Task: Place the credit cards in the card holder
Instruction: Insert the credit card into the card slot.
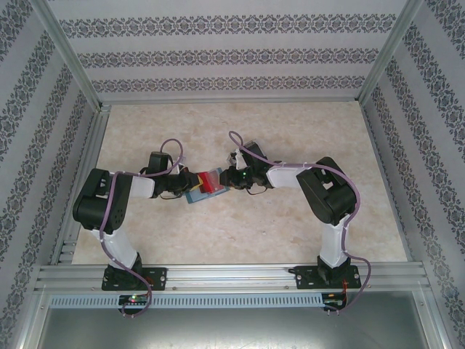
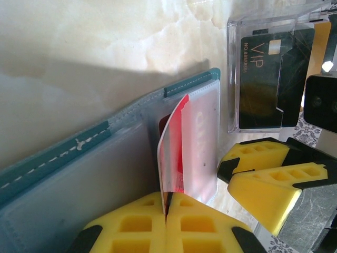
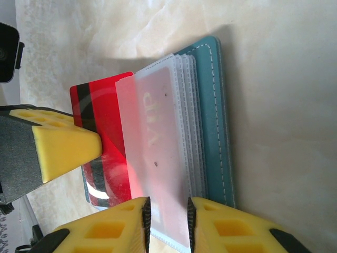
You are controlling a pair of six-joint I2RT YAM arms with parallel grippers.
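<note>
While R gripper (image 3: pixel 167 213) stands part open at card holder sleeve (image 3: pixel 158 132), L gripper (image 2: pixel 166 204) clamps red card (image 3: pixel 107 105).

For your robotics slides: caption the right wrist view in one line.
Left pincer holds a red card partway in a sleeve of the holder; right pincer stands part open at that sleeve.

Red card (image 3: pixel 102 100), teal card holder (image 3: pixel 213 105)

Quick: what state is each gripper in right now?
Left gripper: shut on the red card.
Right gripper: part open at a clear sleeve of the card holder.
</note>
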